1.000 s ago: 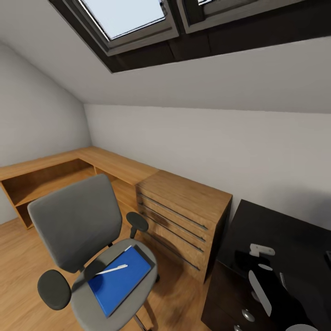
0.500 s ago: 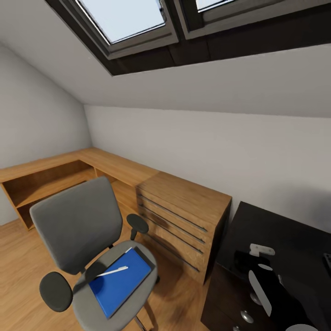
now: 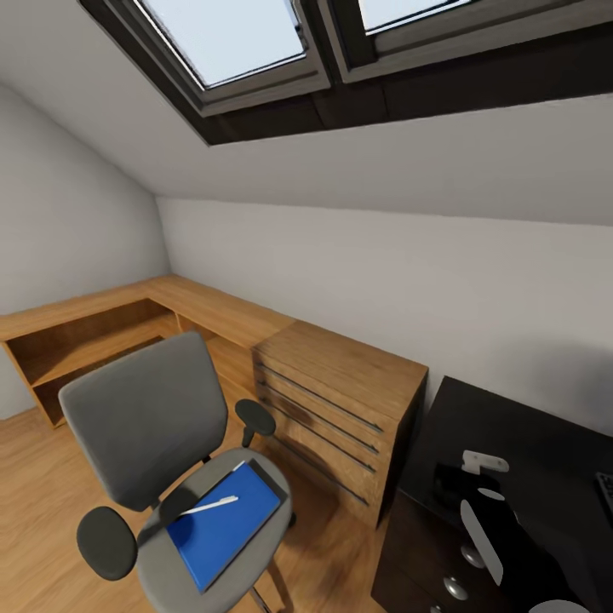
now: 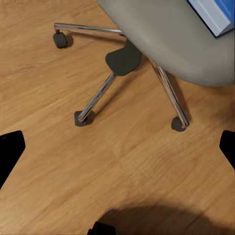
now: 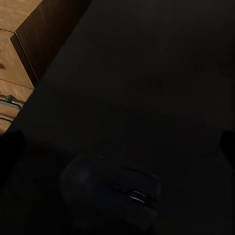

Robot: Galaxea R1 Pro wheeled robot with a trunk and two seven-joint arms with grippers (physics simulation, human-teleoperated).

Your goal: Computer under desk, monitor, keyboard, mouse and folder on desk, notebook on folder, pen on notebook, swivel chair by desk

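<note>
The grey swivel chair (image 3: pixel 140 417) stands on the wood floor, apart from the black desk (image 3: pixel 519 426). On its seat lies the blue folder (image 3: pixel 217 528) with the whitish pen (image 3: pixel 209 505) on top. A dark grey notebook edge (image 3: pixel 266 483) shows along the folder's far side. My left gripper (image 4: pixel 117 152) hangs open over the floor by the chair's chrome base (image 4: pixel 98 100), with the folder's corner (image 4: pixel 215 14) above it. My right gripper (image 5: pixel 117 147) is open just over the desk top (image 5: pixel 147 73), with the dark mouse (image 5: pixel 112 196) close beneath. The keyboard's edge (image 3: pixel 607 492) shows at the far right.
A low wooden shelving unit (image 3: pixel 102 328) runs along the left wall to a wooden drawer chest (image 3: pixel 336 400) that stands against the desk. Skylights (image 3: pixel 230 34) sit in the sloping ceiling. The desk drawers have silver knobs (image 3: pixel 458 587). My right arm (image 3: pixel 489 519) reaches over the desk.
The whole head view has shifted a little, with the chair lower and more skylight showing, so the camera moved. Chair, folder, pen and right arm keep their places.
</note>
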